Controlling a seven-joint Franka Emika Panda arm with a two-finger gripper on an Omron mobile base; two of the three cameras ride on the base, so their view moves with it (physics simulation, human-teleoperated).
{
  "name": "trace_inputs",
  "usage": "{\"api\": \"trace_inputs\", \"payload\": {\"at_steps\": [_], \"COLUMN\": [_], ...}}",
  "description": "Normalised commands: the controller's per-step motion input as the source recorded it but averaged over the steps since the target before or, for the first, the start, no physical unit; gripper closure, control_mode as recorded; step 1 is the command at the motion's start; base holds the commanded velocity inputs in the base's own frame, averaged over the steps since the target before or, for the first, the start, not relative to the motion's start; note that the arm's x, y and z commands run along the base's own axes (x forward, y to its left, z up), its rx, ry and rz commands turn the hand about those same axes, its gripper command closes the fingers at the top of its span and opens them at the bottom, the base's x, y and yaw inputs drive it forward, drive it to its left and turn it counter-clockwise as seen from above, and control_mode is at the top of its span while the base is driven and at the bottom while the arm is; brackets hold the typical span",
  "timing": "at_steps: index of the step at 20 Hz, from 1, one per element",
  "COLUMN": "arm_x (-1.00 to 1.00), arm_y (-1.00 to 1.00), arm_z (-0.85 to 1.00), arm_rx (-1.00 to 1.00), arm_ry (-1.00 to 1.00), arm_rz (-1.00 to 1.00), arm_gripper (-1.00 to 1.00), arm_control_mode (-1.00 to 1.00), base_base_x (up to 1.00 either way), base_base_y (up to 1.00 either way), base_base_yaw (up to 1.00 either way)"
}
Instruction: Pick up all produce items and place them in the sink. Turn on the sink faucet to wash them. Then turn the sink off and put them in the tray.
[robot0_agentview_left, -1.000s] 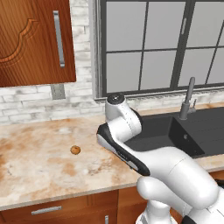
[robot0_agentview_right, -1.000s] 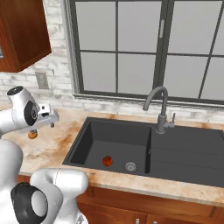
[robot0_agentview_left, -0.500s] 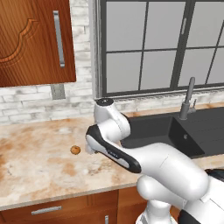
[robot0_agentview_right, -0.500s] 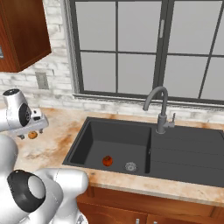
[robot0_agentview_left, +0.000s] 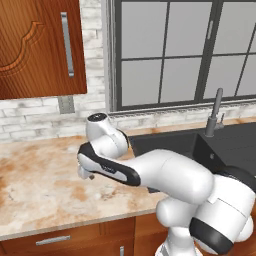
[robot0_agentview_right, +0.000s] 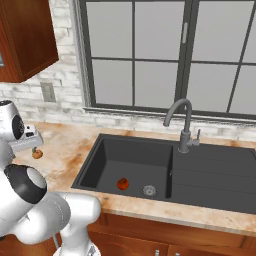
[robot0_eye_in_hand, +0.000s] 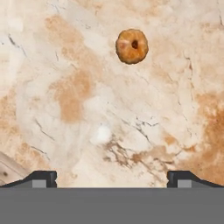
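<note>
The red ball (robot0_agentview_right: 122, 184) already lies on the floor of the sink (robot0_agentview_right: 165, 150) near the drain, well away from the end effector (robot0_eye_in_hand: 112, 177), so the step in hand is, I judge, fetching the smaller orange ball (robot0_eye_in_hand: 131, 46) from the counter (robot0_eye_in_hand: 78, 100). The end effector hangs above the stone with its two tips spread wide and nothing between them; the orange ball sits ahead of the tips and slightly toward the right one, apart from both. To do it well, carry the end effector forward until the ball lies midway between the tips, then lower straight down so the fingers pass either side of it before closing; a round thing this small will likely roll off if one finger nudges it first, so centring matters more than speed. In the right base view the orange ball (robot0_agentview_right: 37, 153) shows just under the wrist at the left edge. Against half a second ago, the arm has swung further left over the counter, away from the sink, and the end effector's spread is unchanged; the red ball has not moved
</note>
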Motion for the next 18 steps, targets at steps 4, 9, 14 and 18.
{"api": "trace_inputs", "payload": {"at_steps": [4, 9, 14, 18], "arm_x": [0.27, 0.24, 0.23, 0.29], "arm_y": [0.21, 0.09, 0.02, 0.01], "arm_z": [-0.17, -0.24, -0.32, -0.27], "arm_rx": [0.0, 0.0, 0.0, 0.0], "arm_ry": [0.0, 0.0, 0.0, 0.0], "arm_rz": [0.0, 0.0, 0.0, 0.0], "arm_gripper": [-1.0, -1.0, -1.0, -1.0], "arm_control_mode": [-1.0, -1.0, -1.0, -1.0], "base_base_x": [0.0, 0.0, 0.0, 0.0], "base_base_y": [0.0, 0.0, 0.0, 0.0], "base_base_yaw": [0.0, 0.0, 0.0, 0.0]}}
